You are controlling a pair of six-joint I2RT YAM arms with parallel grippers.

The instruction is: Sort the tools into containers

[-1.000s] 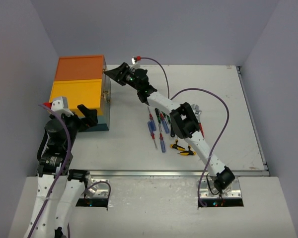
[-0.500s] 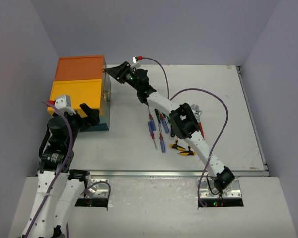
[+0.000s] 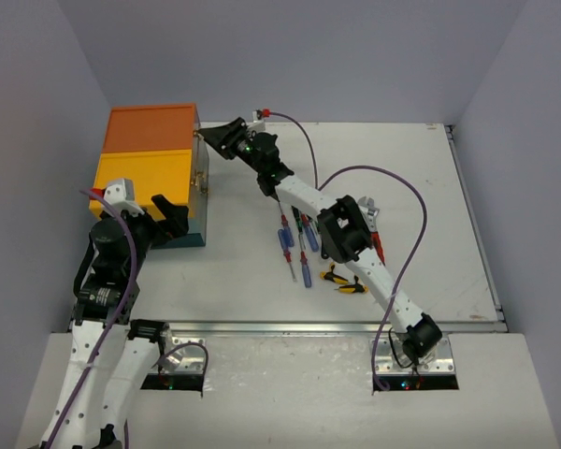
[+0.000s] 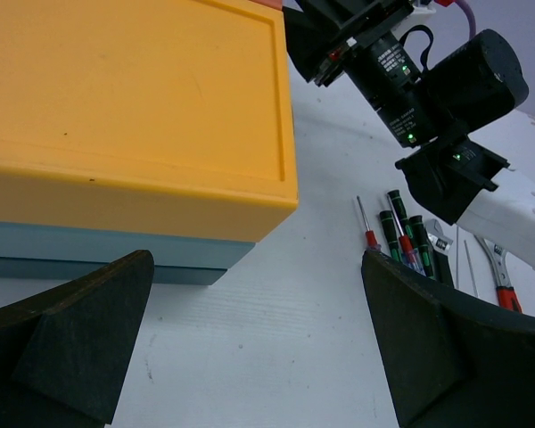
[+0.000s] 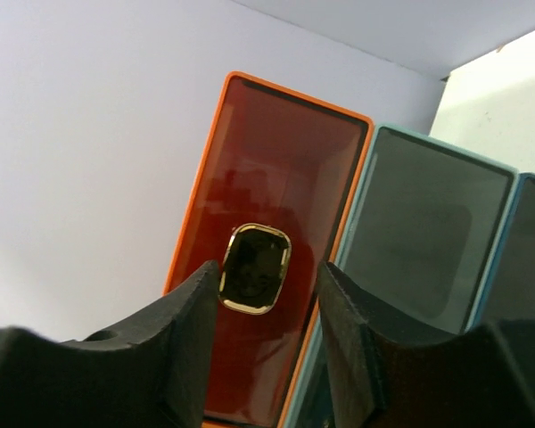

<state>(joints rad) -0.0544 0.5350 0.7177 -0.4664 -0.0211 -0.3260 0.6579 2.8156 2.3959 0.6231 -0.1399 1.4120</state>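
Observation:
The containers (image 3: pixel 150 154) stand at the table's left: a teal box unit with an orange top (image 3: pixel 151 126) and a yellow top (image 3: pixel 142 173). My right gripper (image 3: pixel 209 137) is partly open at the orange unit's front. In the right wrist view its fingers (image 5: pixel 174 325) stand on either side of a brass latch (image 5: pixel 255 269) on the orange drawer front; I cannot tell if they touch it. Teal drawers (image 5: pixel 428 227) sit beside it. My left gripper (image 3: pixel 168 219) is open and empty by the yellow unit's near corner (image 4: pixel 250 209). Several screwdrivers (image 3: pixel 295 243) lie mid-table.
Two yellow-and-black tools (image 3: pixel 343 281) lie near the screwdrivers. A wrench and a red-handled tool (image 3: pixel 374 224) lie partly under the right arm. The screwdrivers (image 4: pixel 403 234) and the right arm (image 4: pixel 428 85) show in the left wrist view. Grey walls enclose the table.
My right gripper has turned a little and partly closed at the orange drawer front. My left arm has shifted slightly by the yellow unit. The tools have not moved.

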